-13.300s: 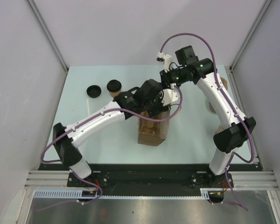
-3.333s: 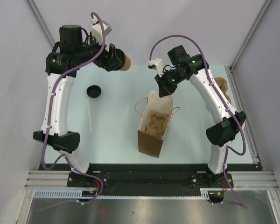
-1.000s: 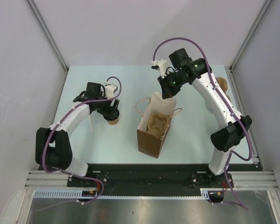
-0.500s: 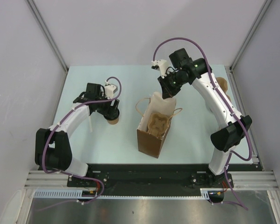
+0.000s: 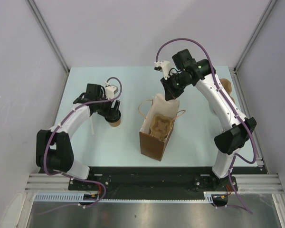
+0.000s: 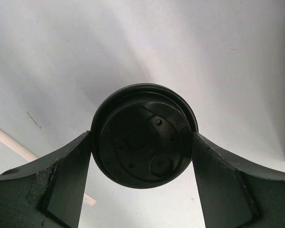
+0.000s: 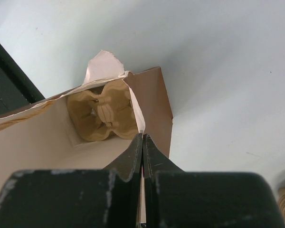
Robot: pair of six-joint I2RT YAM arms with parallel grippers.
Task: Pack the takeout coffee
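1. Coffee cup [image 5: 115, 123]: 1 small brown paper cup with a round black lid [image 6: 143, 135]. It stands upright on the pale desk [image 5: 190, 137], to the left of the paper bag [image 5: 154, 142] and apart from it, so outside the bag. The left wrist view looks straight down on the lid: a flat top with small raised marks and 1 round dimple

2. Left claw [image 5: 112, 115]: set down over the cup. Its 2 dark fingers [image 6: 69, 183] lie against opposite sides of the lid rim, and the cup is pinched between them

3. Paper bag: 1 brown bag, pale inside, upright near the middle of the desk with its mouth open. A thin handle loop shows on either side of the mouth. The far wall rises higher than the near wall

4. Cup carrier [image 5: 160, 124]: 1 piece of moulded tan pulp, lying at the bottom of the bag. It shows through the open mouth in the top view and the right wrist view

5. Right claw [image 5: 170, 95]: at the far rim of the bag. Its fingers are pressed together, with the bag's paper edge nipped between them

6. White stick [image 5: 91, 126]: 1 thin stick, flat on the desk, just left of the cup and beside the left arm

7. Brown paper cups [image 5: 226, 86]: at the right edge of the desk, partly hidden behind the right arm; number cannot be told
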